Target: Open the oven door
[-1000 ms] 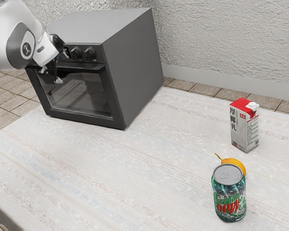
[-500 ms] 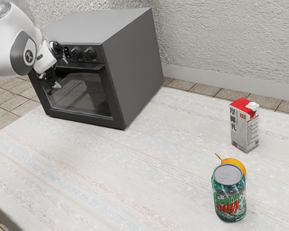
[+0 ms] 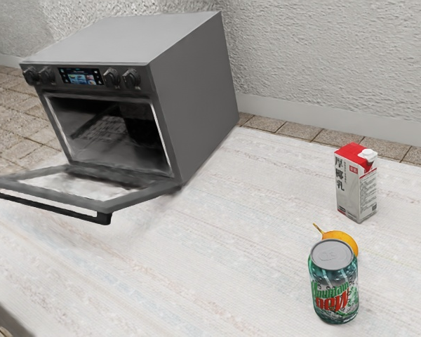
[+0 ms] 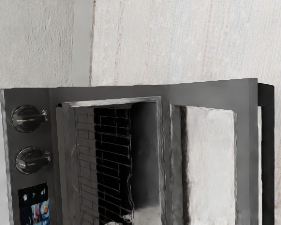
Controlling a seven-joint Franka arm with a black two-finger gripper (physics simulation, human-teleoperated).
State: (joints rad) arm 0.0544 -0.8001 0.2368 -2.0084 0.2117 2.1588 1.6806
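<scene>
Within wrist view, the lowered oven door (image 4: pixel 247 159) is cropped.

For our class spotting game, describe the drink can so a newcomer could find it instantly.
From the oven with its door open, cross the table toward the exterior view's right. Near the lower edge stands a green can, partly hiding a yellow fruit. It is round with a silver lid; the carton is boxy and red-topped.

A red-topped carton (image 3: pixel 356 184) stands near an orange fruit (image 3: pixel 342 241) just beside a green can (image 3: pixel 333 284).
</scene>
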